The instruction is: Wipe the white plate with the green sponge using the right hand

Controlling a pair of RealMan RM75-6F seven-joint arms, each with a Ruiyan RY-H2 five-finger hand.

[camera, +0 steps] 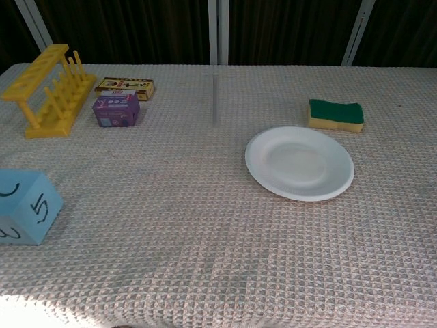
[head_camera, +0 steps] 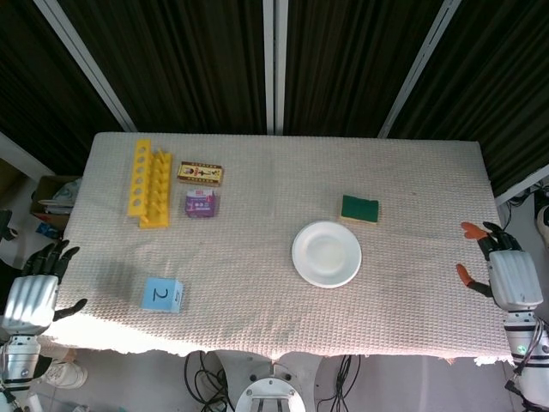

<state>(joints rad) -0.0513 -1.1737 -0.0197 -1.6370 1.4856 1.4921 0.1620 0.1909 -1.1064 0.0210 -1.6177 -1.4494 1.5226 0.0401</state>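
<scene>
The white plate [head_camera: 326, 253] [camera: 300, 162] lies empty on the table, right of centre. The green sponge [head_camera: 359, 209] [camera: 335, 114], green on top with a yellow underside, lies flat just behind the plate's right rim, apart from it. My right hand [head_camera: 506, 275] hangs open over the table's right edge, far from the sponge, holding nothing. My left hand [head_camera: 33, 290] is open off the table's left front corner, empty. Neither hand shows in the chest view.
A yellow rack [head_camera: 148, 181] [camera: 49, 89] stands at the back left, with a flat printed box [head_camera: 200, 173] [camera: 124, 87] and a small purple box [head_camera: 201, 203] [camera: 117, 109] beside it. A light blue numbered cube [head_camera: 162, 294] [camera: 22, 207] sits near the front left.
</scene>
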